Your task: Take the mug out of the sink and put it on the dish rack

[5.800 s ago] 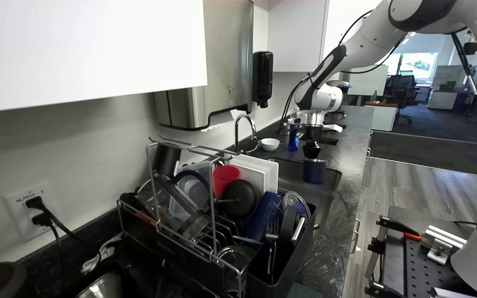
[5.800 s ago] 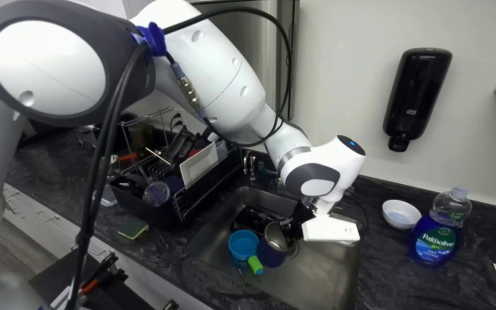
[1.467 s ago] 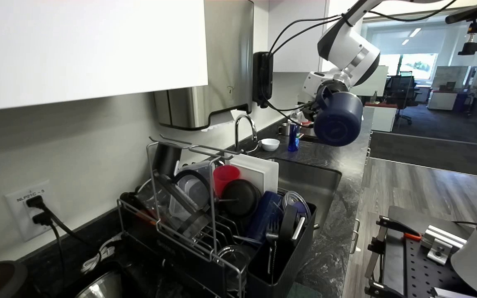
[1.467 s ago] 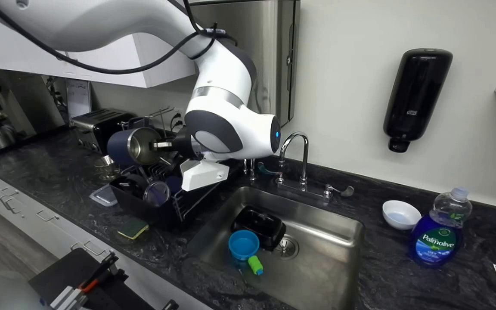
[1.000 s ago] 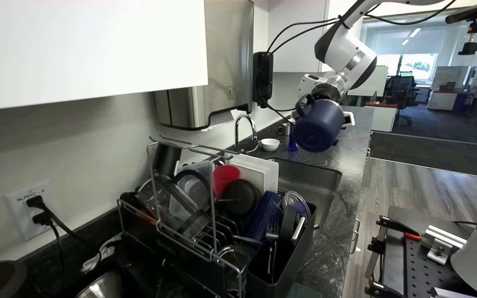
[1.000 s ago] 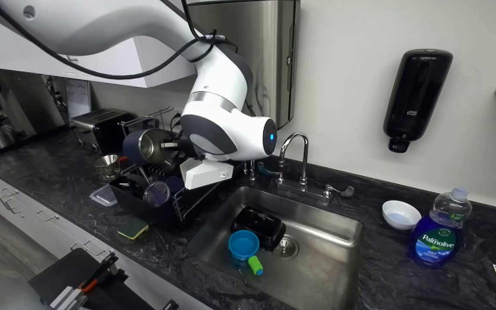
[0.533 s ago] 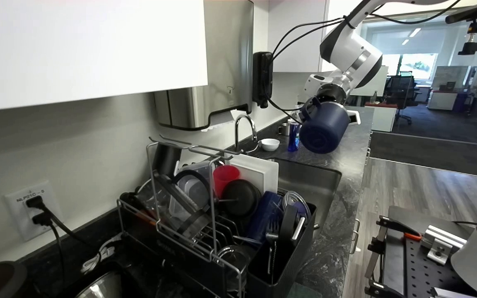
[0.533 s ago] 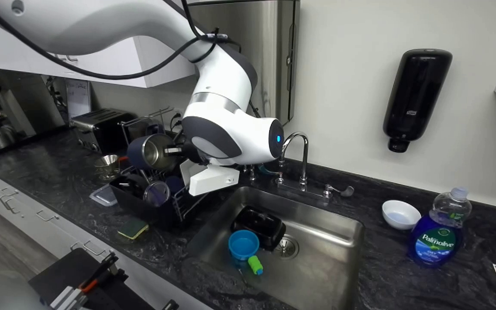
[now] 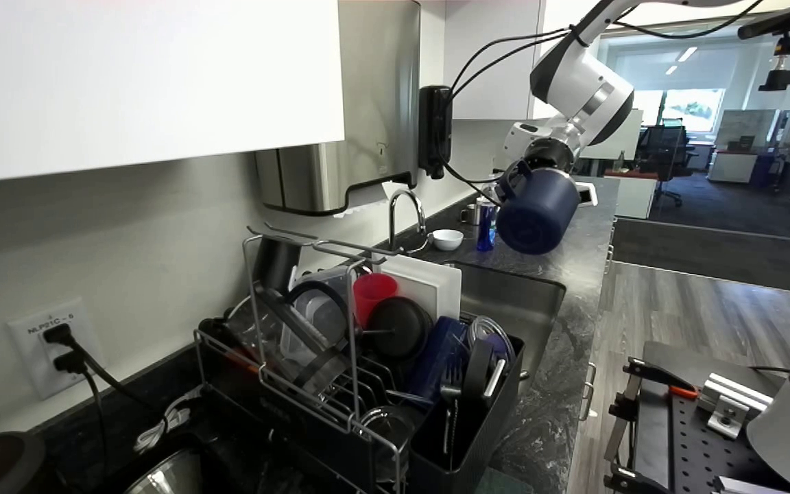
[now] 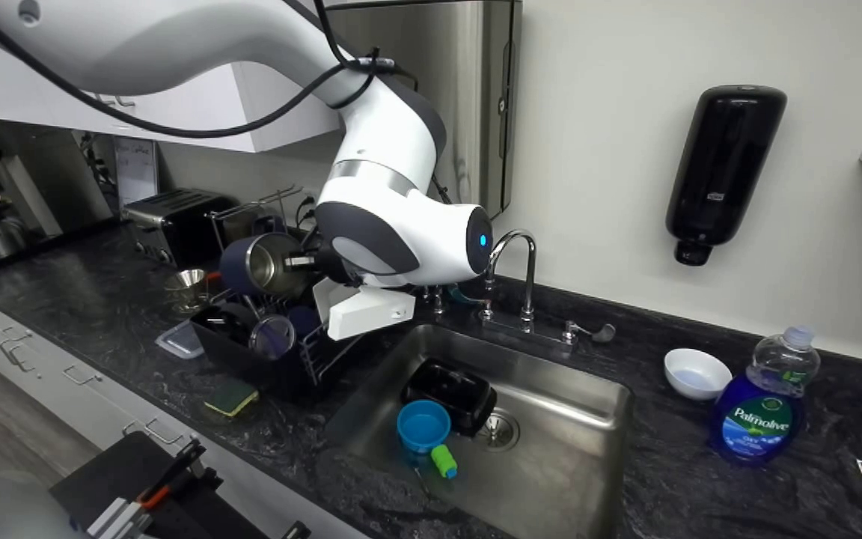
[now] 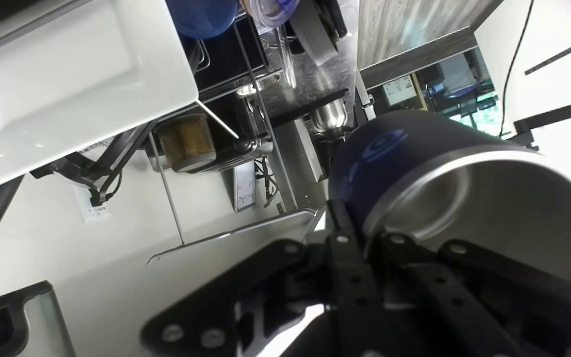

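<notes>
My gripper is shut on the rim of the dark navy mug, one finger inside and one outside. In an exterior view the mug hangs tilted in the air, its base facing down toward the camera and its handle up. Elsewhere the mug lies sideways, its steel mouth toward the gripper. The full dish rack, black with grey wire rails, stands on the counter, apart from the mug in that view. Below and beside it is the steel sink.
The rack holds a white plate, red cup, black lid and blue cup. In the sink lie a bright blue cup and black container. A faucet rises behind; a cabinet overhangs the rack.
The mug, earlier upright and low in the sink, has been lifted out, tipped over and carried toward the rack. Over the last second it shifted slightly; the last half second shows almost no motion.
</notes>
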Tool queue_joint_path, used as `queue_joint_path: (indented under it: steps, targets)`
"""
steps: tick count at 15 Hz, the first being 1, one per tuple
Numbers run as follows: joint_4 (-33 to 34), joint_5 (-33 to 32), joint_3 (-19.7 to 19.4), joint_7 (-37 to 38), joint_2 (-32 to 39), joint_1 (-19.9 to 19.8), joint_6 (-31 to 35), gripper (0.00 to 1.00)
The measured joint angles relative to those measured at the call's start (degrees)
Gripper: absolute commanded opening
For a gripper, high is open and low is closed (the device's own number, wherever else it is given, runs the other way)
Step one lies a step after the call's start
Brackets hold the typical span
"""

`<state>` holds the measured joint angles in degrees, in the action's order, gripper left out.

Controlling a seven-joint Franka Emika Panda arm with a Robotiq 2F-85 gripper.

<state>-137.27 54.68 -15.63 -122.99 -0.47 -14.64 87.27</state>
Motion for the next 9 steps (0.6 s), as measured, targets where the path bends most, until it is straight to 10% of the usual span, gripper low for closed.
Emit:
queue_joint_path:
  steps: [9]
  targets:
    - [-5.6, 0.6, 4.1, -1.4, -2.4, 4.0, -0.4, 0.02]
